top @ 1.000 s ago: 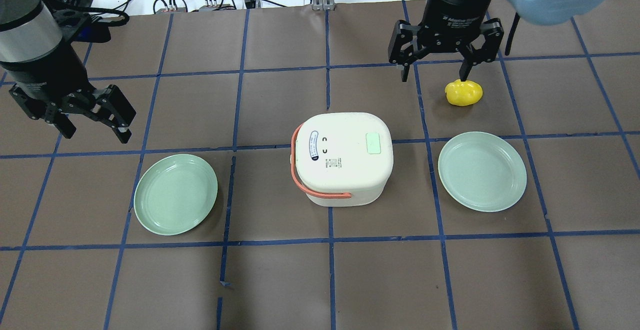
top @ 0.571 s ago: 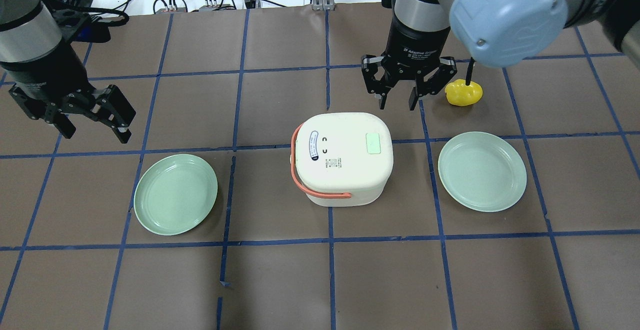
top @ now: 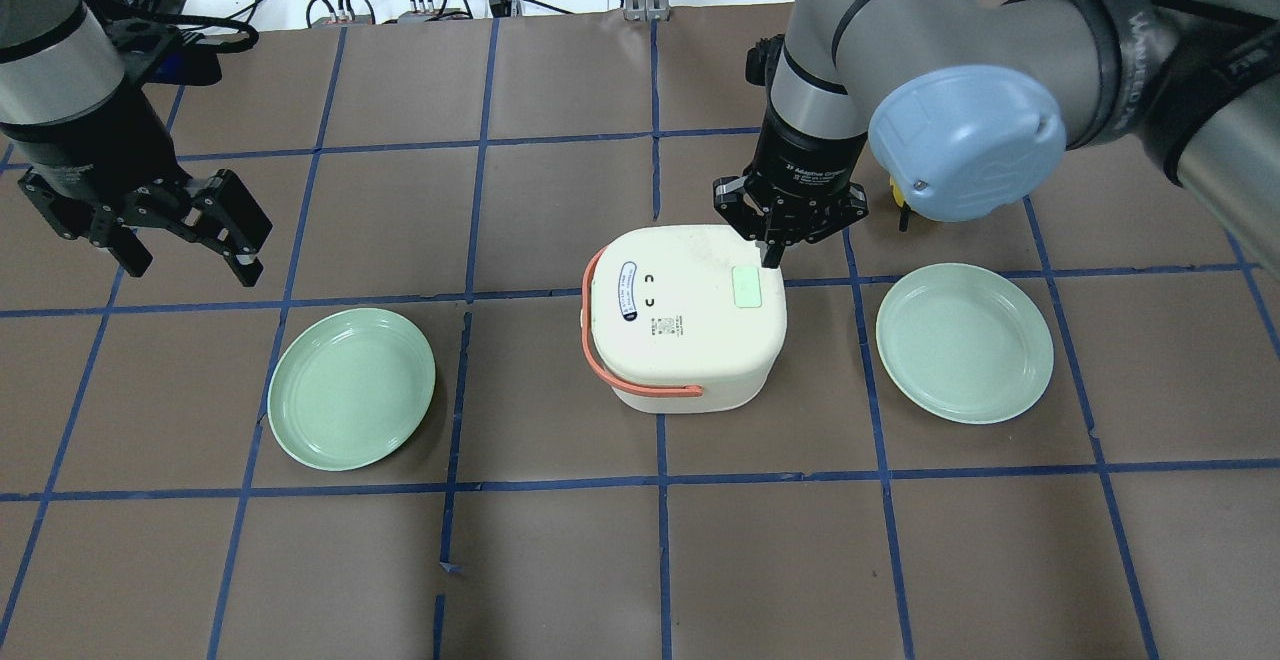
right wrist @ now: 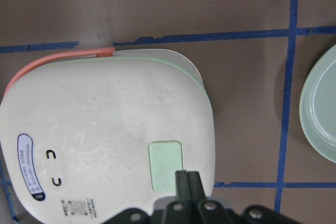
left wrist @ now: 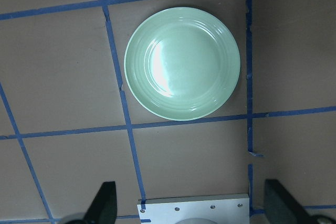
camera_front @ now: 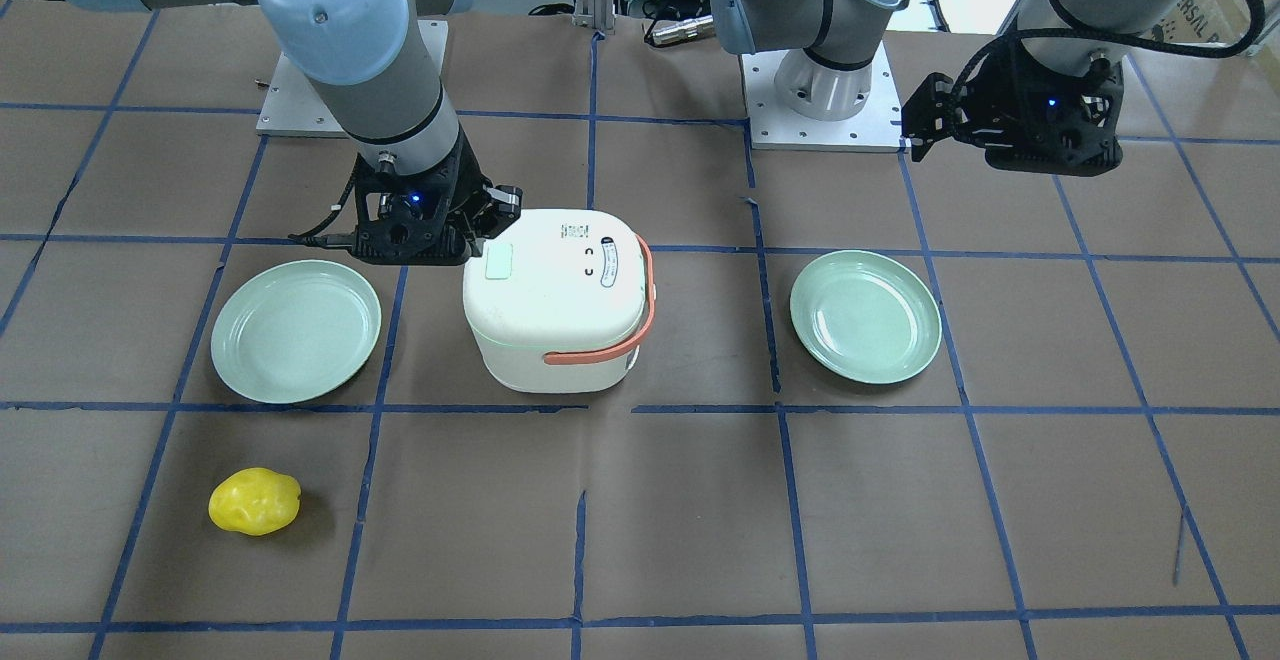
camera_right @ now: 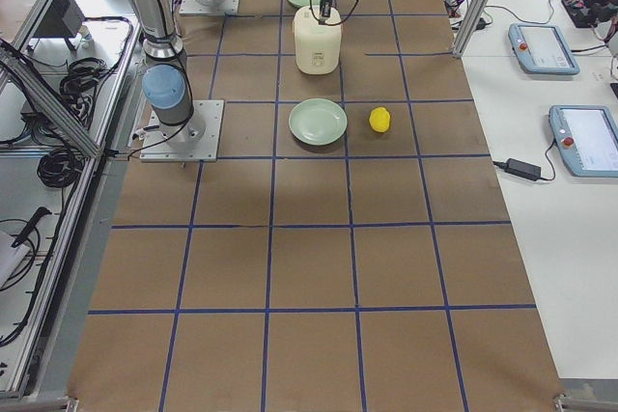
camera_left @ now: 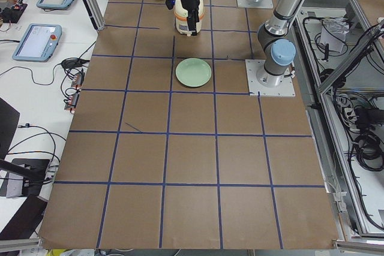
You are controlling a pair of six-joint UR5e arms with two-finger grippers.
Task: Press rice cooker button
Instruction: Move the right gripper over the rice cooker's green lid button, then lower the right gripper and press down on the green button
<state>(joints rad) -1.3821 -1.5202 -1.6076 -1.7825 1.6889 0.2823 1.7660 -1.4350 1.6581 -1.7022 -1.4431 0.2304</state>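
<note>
The white rice cooker [top: 680, 315] stands mid-table with its lid shut and its coral handle [top: 600, 365] folded down. It also shows in the front view [camera_front: 555, 300]. A pale green button [top: 746, 289] sits on the lid, also seen in the right wrist view [right wrist: 165, 163]. My right gripper [top: 770, 258] is shut, its fingers pressed together and pointing down at the button's edge [right wrist: 186, 176]. I cannot tell whether it touches. My left gripper [top: 190, 265] is open and empty, high over the table to the left of the cooker.
Two mint-green plates flank the cooker, one left [top: 351, 387] and one right [top: 964, 342]. The left wrist view looks down on the left plate [left wrist: 182, 63]. A yellow lumpy object [camera_front: 254, 501] lies beyond the right plate, mostly hidden by my right arm in the overhead view.
My right gripper has moved from above the yellow object leftward and down to the cooker lid, and its fingers have shut. The left arm has not moved.
</note>
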